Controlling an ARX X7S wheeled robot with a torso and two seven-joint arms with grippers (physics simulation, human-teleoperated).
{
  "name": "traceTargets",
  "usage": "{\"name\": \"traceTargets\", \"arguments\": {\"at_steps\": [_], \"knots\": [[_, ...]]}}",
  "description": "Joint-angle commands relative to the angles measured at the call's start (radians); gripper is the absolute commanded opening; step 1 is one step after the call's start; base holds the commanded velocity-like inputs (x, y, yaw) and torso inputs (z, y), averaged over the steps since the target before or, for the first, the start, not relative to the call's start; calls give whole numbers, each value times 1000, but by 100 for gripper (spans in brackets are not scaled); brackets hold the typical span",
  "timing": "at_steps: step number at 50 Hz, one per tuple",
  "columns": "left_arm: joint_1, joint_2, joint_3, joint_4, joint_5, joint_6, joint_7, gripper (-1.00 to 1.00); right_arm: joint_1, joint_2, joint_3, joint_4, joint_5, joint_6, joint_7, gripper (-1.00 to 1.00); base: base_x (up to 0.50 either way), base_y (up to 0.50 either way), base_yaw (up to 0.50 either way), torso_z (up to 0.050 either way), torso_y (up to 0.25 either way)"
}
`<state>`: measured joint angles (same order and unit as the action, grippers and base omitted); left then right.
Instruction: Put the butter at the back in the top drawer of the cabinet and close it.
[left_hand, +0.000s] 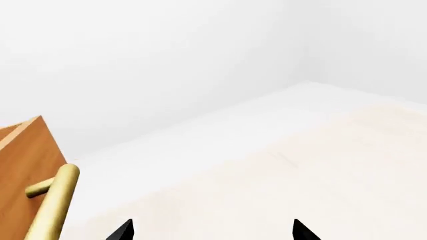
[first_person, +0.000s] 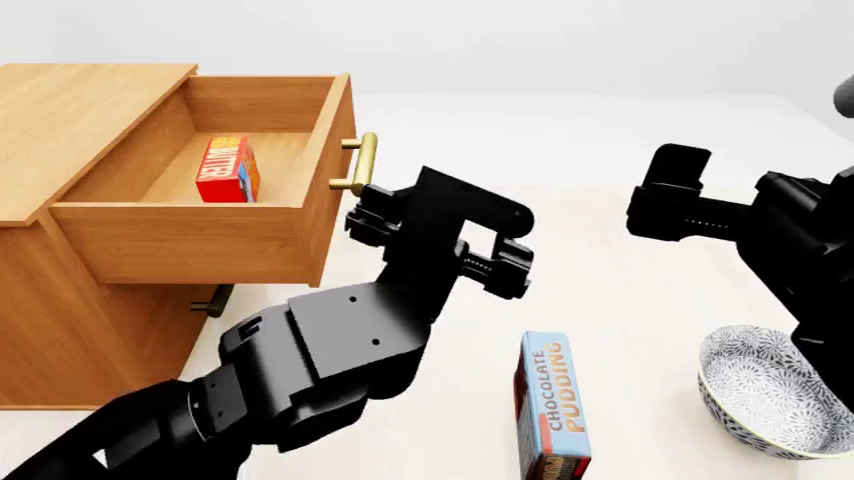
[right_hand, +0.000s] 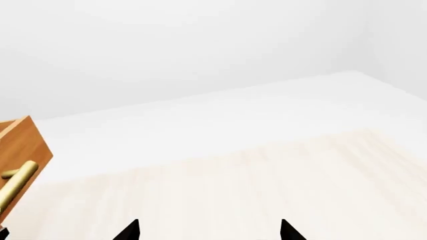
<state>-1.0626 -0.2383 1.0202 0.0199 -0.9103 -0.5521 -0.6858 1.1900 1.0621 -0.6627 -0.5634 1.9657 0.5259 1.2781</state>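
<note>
- The butter (first_person: 226, 170) is already in the top drawer (first_person: 200, 235), lying toward the back, so my read is the putting-in part is done and the closing part is what's left.
- The drawer sticks well out of the cabinet (first_person: 80, 110), with its brass handle (first_person: 360, 165) facing out over the worktop (first_person: 627, 300).
- The left gripper (first_person: 367, 215) sits just beside the drawer front, right beside the handle. Both wrist cameras show two dark fingertips set well apart with nothing between them, so both grippers look wide and empty.
- The right gripper (first_person: 663, 190) hangs over the right side of the worktop, well apart from the cabinet, and looks out of the job for now.
- Next move, I'd guess: get the left gripper flat against the drawer front or the handle and push straight in toward the cabinet. Pushing off-centre could skew it.
- Only the head view shows the butter, plus the chocolate pudding box (first_person: 554, 410) and the patterned bowl (first_person: 774, 400) near the worktop's front edge.
- The left wrist view gives a close look at the handle (left_hand: 57, 200) and the drawer's corner, but I can't tell from it whether there's contact.
</note>
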Motion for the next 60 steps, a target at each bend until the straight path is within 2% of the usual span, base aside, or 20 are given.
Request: {"name": "traceTargets", "arguments": {"at_steps": [1, 37, 60], "knots": [[14, -27, -11, -123, 32, 55, 59, 100, -8, -3, -2, 3, -8, -4, -5, 100, 0, 0, 0, 0, 0], [24, -150, -81, -235, 21, 107, 106, 100, 5, -22, -6, -4, 6, -8, 12, 100, 0, 0, 0, 0, 0], [29, -319, -137, -181, -7, 98, 106, 100, 1, -50, -24, -6, -7, -9, 31, 100, 0, 0, 0, 0, 0]]}}
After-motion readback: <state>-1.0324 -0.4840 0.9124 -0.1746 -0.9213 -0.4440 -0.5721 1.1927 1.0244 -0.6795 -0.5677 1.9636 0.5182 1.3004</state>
